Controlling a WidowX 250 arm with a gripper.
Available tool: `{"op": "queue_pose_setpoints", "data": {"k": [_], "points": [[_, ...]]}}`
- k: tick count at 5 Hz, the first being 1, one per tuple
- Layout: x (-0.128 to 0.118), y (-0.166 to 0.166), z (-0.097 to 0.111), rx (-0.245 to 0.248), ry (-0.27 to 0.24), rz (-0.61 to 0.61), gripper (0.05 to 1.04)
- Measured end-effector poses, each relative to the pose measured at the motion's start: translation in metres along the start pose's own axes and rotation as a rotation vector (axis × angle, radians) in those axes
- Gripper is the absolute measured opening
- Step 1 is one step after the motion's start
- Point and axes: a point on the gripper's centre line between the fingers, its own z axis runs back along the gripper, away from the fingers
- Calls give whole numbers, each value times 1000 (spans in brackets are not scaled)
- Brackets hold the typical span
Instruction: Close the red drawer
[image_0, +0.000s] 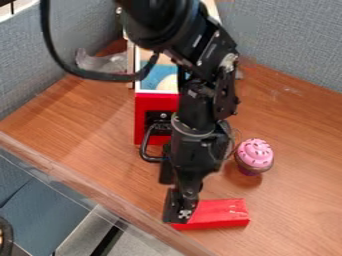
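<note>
At the lower middle of the frame, a red block (222, 213) lies on the wooden tabletop (294, 205); the black gripper (179, 214) hangs over its left end, and whether it is open or clenched on the block I cannot tell; right of centre, a pink-topped toy cupcake (254, 154) stands near the arm; behind the arm, above centre, is a red box (146, 106); crumpled clear plastic (101, 61) lies at upper left, by grey partition panels (290, 42).
</note>
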Motion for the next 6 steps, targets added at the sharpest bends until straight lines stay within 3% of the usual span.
{"op": "queue_pose_setpoints", "data": {"k": [2, 3, 6], "points": [[-5, 11, -14, 124, -28, -9, 1000], [-1, 15, -15, 153, -64, -3, 1000], [6, 44, -14, 159, -101, 59, 999]]}}
